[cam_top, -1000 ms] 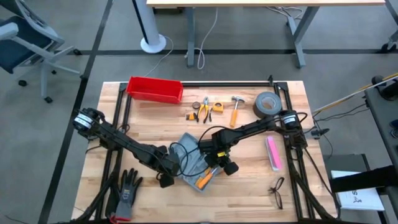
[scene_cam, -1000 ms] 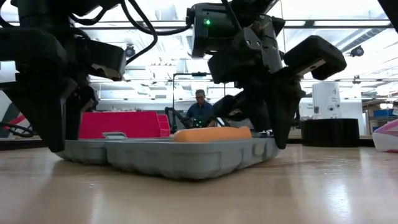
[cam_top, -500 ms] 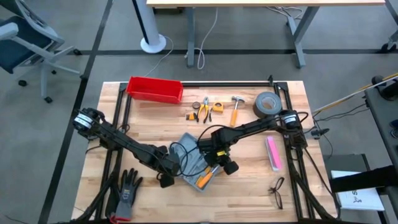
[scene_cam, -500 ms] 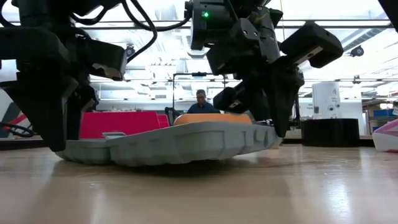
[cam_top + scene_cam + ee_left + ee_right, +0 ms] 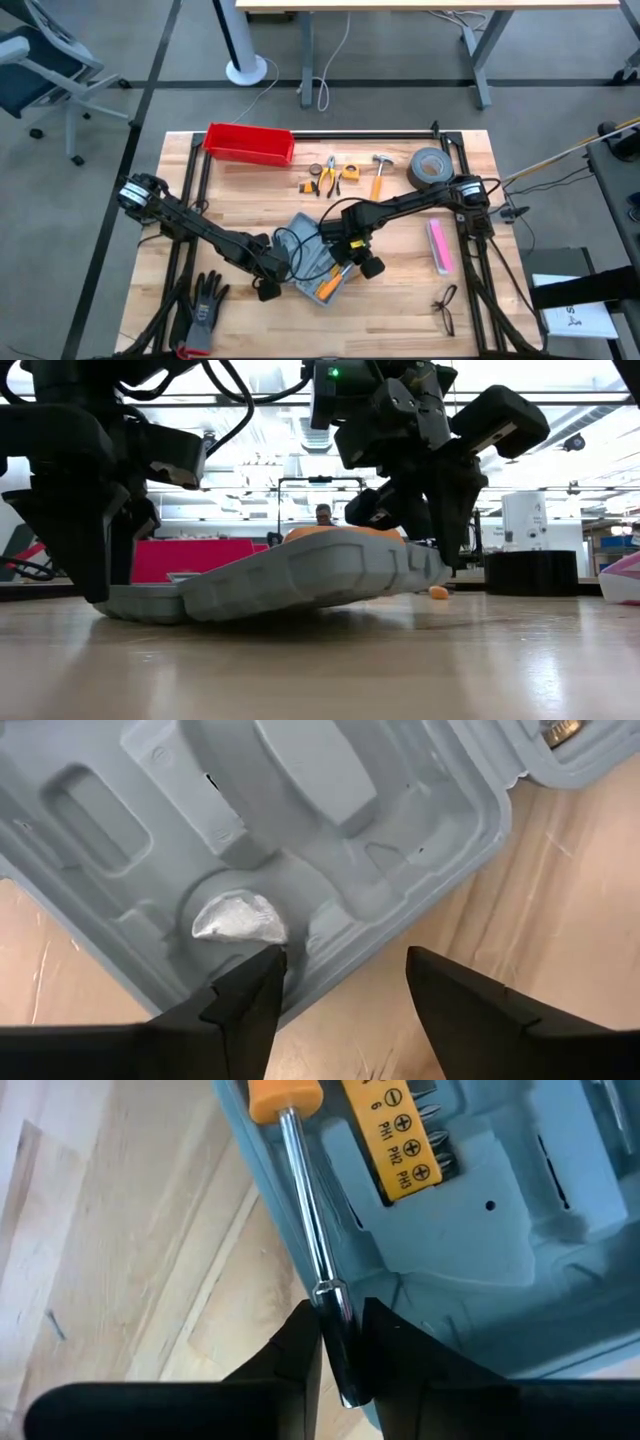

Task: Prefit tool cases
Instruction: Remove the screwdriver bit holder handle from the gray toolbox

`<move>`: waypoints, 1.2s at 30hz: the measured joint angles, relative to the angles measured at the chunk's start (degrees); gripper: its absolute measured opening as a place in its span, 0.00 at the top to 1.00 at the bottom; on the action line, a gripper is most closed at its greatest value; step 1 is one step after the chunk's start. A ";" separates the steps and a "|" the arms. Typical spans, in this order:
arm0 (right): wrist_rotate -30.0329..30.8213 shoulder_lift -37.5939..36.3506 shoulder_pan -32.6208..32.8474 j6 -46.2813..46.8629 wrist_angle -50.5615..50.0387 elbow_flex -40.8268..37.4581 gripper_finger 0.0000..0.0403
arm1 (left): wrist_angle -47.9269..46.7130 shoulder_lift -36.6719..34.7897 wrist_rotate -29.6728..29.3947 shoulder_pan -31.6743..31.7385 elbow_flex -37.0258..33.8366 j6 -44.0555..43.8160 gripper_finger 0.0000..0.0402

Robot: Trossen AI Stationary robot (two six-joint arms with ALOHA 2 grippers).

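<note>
The tool case (image 5: 315, 268) lies open near the middle of the table (image 5: 400, 300), one half tipped up off the wood. The right gripper (image 5: 338, 1342) is nearer the work — fingers pinched on the screwdriver's (image 5: 312, 1258) steel shaft, which runs lengthwise away from them over the case's edge. The left gripper (image 5: 340, 985), fingers apart, straddles the other half's rim.
</note>
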 joint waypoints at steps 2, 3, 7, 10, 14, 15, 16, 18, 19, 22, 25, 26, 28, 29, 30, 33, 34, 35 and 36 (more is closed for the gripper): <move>-0.18 0.00 0.01 -0.07 -0.21 0.18 0.88 | -0.01 0.00 -0.01 0.00 0.00 0.01 0.47; -0.20 0.00 0.00 -0.09 -0.25 0.30 0.88 | -0.02 0.00 -0.01 0.00 0.00 0.02 0.47; -0.16 0.00 -0.04 -0.03 -0.34 0.44 0.87 | -0.04 0.00 0.05 0.00 0.00 0.01 0.48; 0.29 -0.02 -0.31 0.11 -0.41 0.44 0.86 | -0.04 0.00 0.20 0.00 0.00 0.00 0.49; 0.85 -0.71 -0.37 0.12 -0.57 0.47 0.86 | 0.02 0.00 0.21 -0.02 0.00 0.00 0.48; 0.95 -1.02 -0.41 0.07 -0.58 0.47 0.87 | 0.02 0.00 0.21 -0.02 0.00 0.00 0.47; 0.93 -1.40 -0.49 0.02 -0.56 0.47 0.87 | 0.02 0.00 0.19 -0.02 0.00 0.01 0.47; 0.92 -2.03 -0.65 0.12 -0.50 0.52 0.88 | 0.01 0.00 0.17 0.00 0.00 0.39 0.47; 0.85 -2.15 -0.77 0.31 -0.46 0.60 0.88 | -0.03 0.00 0.17 0.00 0.00 0.44 0.46; 0.99 -2.19 -0.81 0.41 -0.85 0.60 0.88 | 0.01 0.00 0.15 0.00 0.00 0.53 0.46; 1.19 -2.19 -0.84 0.69 -1.23 0.60 0.87 | 0.13 0.00 0.24 0.00 0.00 0.59 0.46; 1.28 -2.24 -0.94 0.83 -1.36 0.60 0.87 | 0.22 0.00 0.39 0.00 0.00 0.59 0.47; 1.51 -2.53 -0.97 0.96 -1.42 0.57 0.86 | 0.24 0.00 0.45 0.00 0.00 0.61 0.48; 1.51 -2.69 -0.98 0.96 -1.39 0.57 0.86 | 0.24 0.00 0.49 0.00 0.00 0.62 0.48; 1.41 -2.76 -0.96 1.05 -1.37 0.57 0.86 | 0.24 0.00 0.55 0.00 0.00 0.69 0.48; 1.15 -2.56 -0.92 1.22 -1.19 0.55 0.88 | 0.26 0.00 0.58 0.00 0.00 0.85 0.49; 1.09 -2.45 -0.83 1.20 -1.07 0.55 0.88 | 0.24 0.00 0.59 0.00 0.00 0.85 0.49; 1.12 -2.38 -0.70 1.23 -1.04 0.55 0.89 | 0.22 0.00 0.59 0.00 0.00 0.85 0.49; 1.11 -2.31 -0.64 1.43 -1.01 0.54 0.89 | 0.22 0.00 0.60 0.00 0.00 0.85 0.49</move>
